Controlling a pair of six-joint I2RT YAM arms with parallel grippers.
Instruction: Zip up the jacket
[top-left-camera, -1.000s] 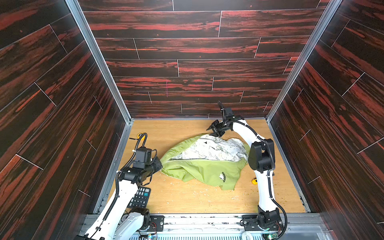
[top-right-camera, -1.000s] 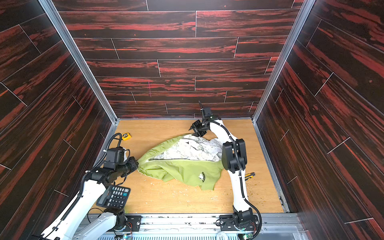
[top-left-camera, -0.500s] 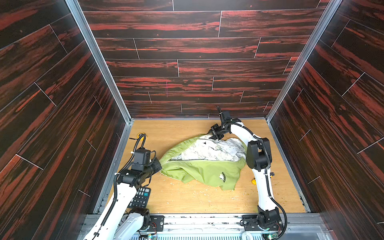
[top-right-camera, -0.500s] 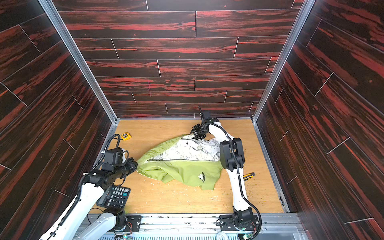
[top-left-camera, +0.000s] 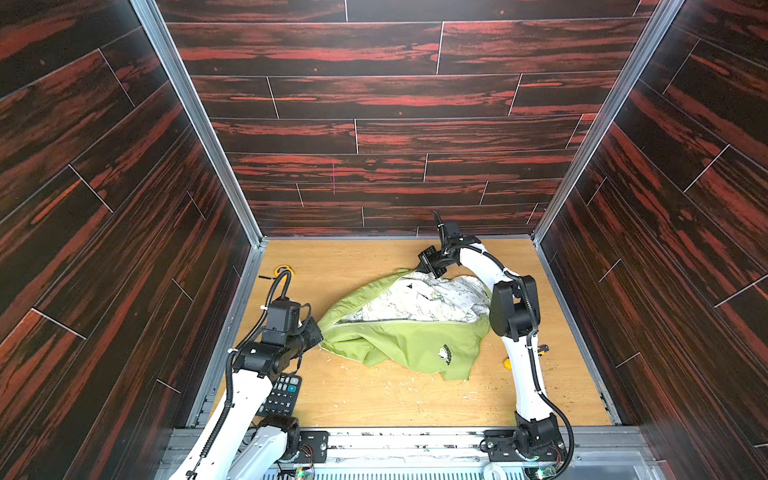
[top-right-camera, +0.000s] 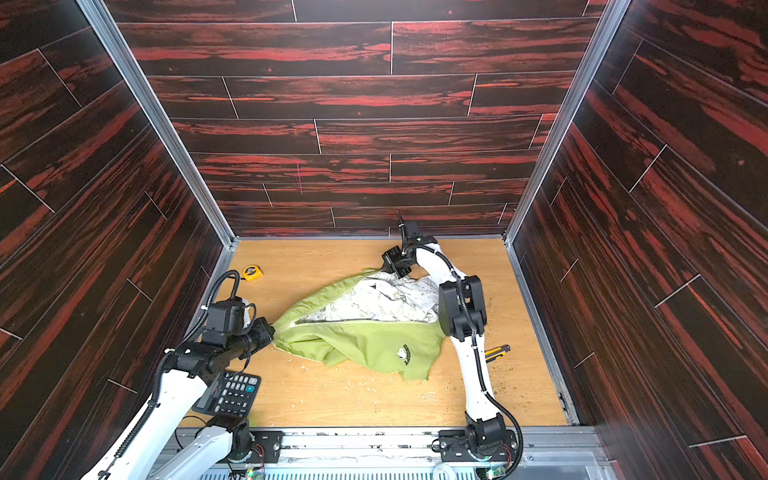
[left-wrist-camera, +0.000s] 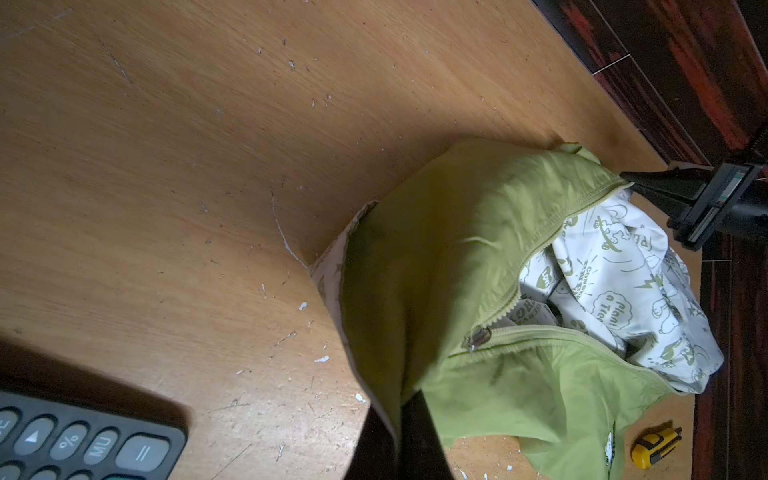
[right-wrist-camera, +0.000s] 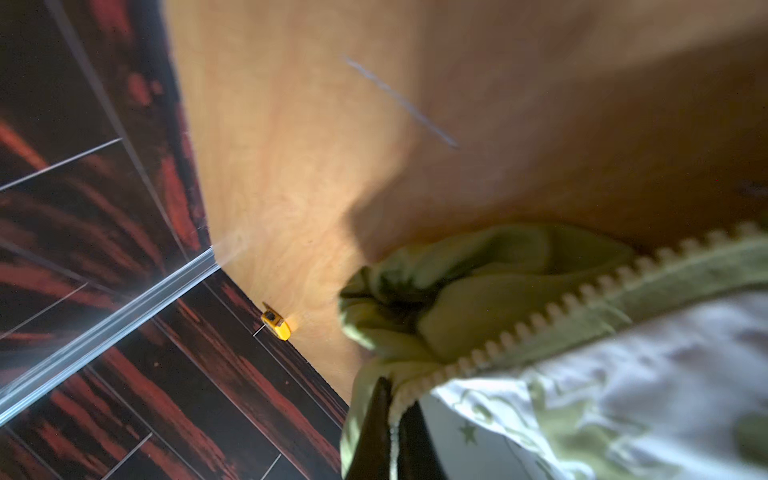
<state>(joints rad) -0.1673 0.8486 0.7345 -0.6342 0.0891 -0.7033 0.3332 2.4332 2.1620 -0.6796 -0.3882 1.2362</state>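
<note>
The jacket (top-left-camera: 407, 345) lies crumpled mid-counter (top-left-camera: 374, 399), mostly unzipped, with its white lining (top-left-camera: 424, 299) showing. The left hand (top-left-camera: 319, 333), near the counter's left edge, is clamped tight on the jacket's hem end, just short of the zipper slider (left-wrist-camera: 478, 337). The right hand (top-left-camera: 420, 272), toward the far edge, is pinched closed on the open zipper edge (right-wrist-camera: 540, 324). A calculator (top-right-camera: 232, 392) sits at the near-left corner.

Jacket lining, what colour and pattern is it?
The lining is white with green cartoon prints; left wrist view shows it best.
</note>
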